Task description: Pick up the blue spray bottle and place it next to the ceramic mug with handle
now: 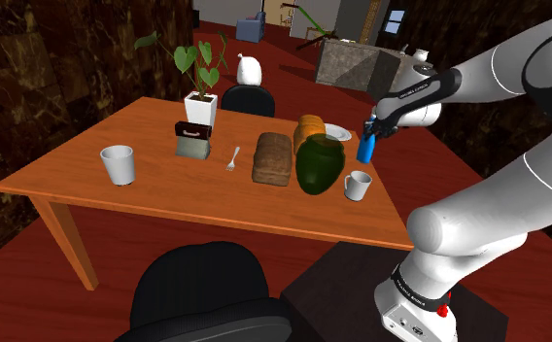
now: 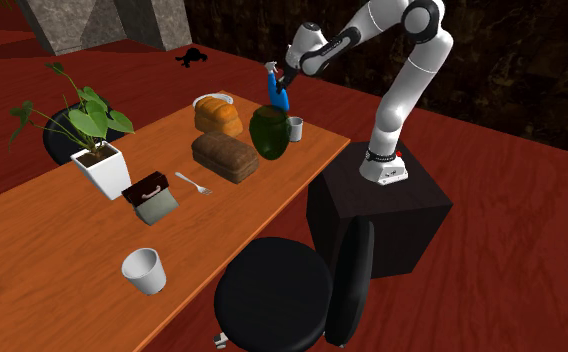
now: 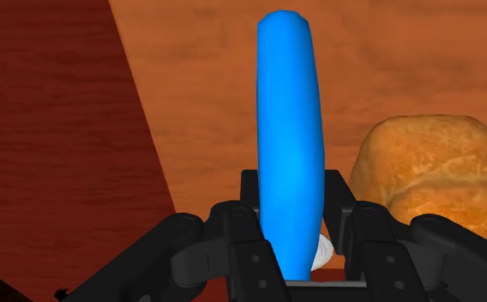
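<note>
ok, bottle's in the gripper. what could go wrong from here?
1. The mug sits near the corner of the table with the dark green jar close beside it, so the blue spray bottle may bump either or land at the edge.
2. The gripper clasps the bottle near one end; its long body could tip on release.
3. A handleless white cup could be mistaken for the target.

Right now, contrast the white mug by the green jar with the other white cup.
The small white mug has a handle; the white tapered cup has none. The mug is smaller than the cup. The mug stands beside the dark green jar; the cup stands alone. Both are white, upright.
</note>
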Robot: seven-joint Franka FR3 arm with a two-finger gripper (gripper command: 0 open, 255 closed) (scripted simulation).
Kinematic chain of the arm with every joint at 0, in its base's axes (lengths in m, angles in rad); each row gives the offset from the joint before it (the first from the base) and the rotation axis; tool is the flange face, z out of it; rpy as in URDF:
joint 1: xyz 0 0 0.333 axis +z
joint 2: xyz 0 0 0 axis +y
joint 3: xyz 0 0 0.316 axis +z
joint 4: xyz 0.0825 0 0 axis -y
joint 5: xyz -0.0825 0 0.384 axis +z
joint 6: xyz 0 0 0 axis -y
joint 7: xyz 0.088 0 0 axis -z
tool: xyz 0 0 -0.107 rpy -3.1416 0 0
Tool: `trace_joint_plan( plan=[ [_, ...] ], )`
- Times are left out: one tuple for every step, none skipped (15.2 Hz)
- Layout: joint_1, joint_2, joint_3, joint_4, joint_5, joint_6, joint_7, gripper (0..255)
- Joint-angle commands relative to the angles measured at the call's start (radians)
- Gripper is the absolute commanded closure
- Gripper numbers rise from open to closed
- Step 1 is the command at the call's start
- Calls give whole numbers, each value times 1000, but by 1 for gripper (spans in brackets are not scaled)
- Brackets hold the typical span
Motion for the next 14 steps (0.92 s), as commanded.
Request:
trace_joint_plan(
  plan=[
    [-2,17,0,-15,-4,33,4,255],
    [-3,27,0,-21,-6,48,6,255],
    [-4,36,0,-27,-8,64,8,255],
    [-5,46,0,-33,-9,80,10,255],
    [-6,57,0,-38,-12,95,12,255],
    [-8,67,0,-43,-14,111,14,255],
    [-9,78,0,-48,-16,127,17,255],
    [-10,89,0,-53,-18,143,19,255],
    [-12,100,0,-58,-21,159,22,255],
    [-13,112,0,-62,-24,175,25,255],
    [-15,124,1,-66,-27,191,28,255],
    [-17,136,1,-70,-30,206,31,255],
    [-19,149,2,-73,-34,222,34,255],
    [-21,162,3,-76,-38,238,38,255]
  ],
)
